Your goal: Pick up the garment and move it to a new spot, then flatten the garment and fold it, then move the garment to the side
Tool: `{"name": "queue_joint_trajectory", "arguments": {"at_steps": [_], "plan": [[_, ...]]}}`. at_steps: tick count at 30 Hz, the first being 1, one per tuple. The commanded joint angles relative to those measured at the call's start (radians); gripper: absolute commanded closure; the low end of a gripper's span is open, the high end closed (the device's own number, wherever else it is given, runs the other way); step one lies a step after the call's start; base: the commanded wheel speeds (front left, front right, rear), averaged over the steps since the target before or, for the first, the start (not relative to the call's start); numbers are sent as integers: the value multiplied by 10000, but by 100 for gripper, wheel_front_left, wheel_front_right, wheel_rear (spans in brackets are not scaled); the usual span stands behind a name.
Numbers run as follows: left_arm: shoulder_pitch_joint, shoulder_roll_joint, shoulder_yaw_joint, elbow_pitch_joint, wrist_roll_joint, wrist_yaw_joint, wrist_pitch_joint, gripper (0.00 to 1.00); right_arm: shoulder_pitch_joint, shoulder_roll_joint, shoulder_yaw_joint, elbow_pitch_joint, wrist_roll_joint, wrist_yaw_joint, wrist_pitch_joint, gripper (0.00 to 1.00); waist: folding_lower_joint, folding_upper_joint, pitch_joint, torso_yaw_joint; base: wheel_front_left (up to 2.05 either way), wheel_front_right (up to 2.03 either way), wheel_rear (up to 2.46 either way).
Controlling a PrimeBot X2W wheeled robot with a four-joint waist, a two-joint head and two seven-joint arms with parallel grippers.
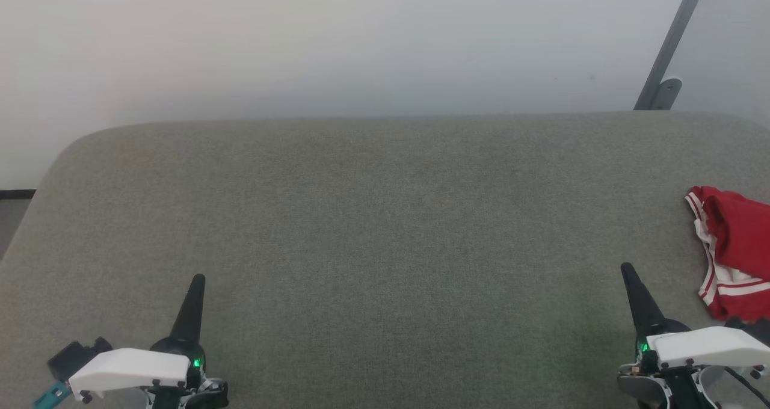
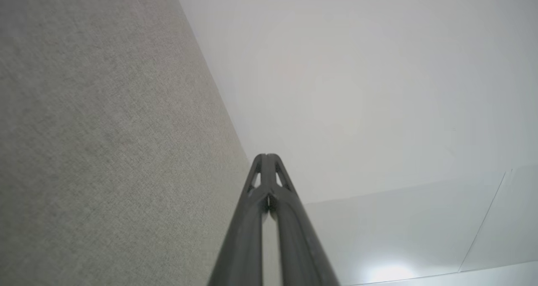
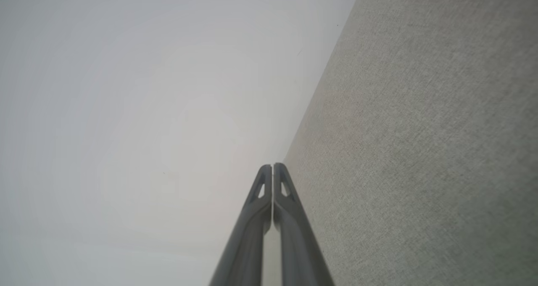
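Left gripper [image 1: 197, 278] and right gripper [image 1: 626, 269] are pointing forward, clenched empty; red garment [image 1: 737, 249] is lying crumpled beside the right.

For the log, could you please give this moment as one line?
garment: crumpled, far right; left gripper: jaws shut; right gripper: jaws shut

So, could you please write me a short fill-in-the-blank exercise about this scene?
The garment lies bunched at the head view's ____ edge.
The hand nearer it is the robot's ____ one.
The left hand and right hand are both shut and hold ____.
The garment is mostly ____.
Missing words: right; right; nothing; red.
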Motion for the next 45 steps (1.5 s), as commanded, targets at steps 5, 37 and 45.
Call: {"name": "queue_joint_trajectory", "arguments": {"at_steps": [5,37,45], "plan": [[-278,-36,-26,-101,-502,-22,143,100,-237,44,-44,-133,572,4,147,100,0,0,32,-23,0,0,0],[-633,-255,-100,-159,-2328,-28,666,100,-447,139,-79,-337,2629,4,688,100,0,0,203,-144,0,0,0],[-633,-257,-101,-158,-2329,-28,665,100,-445,139,-76,-331,2630,4,681,100,0,0,203,-144,0,0,0]]}}
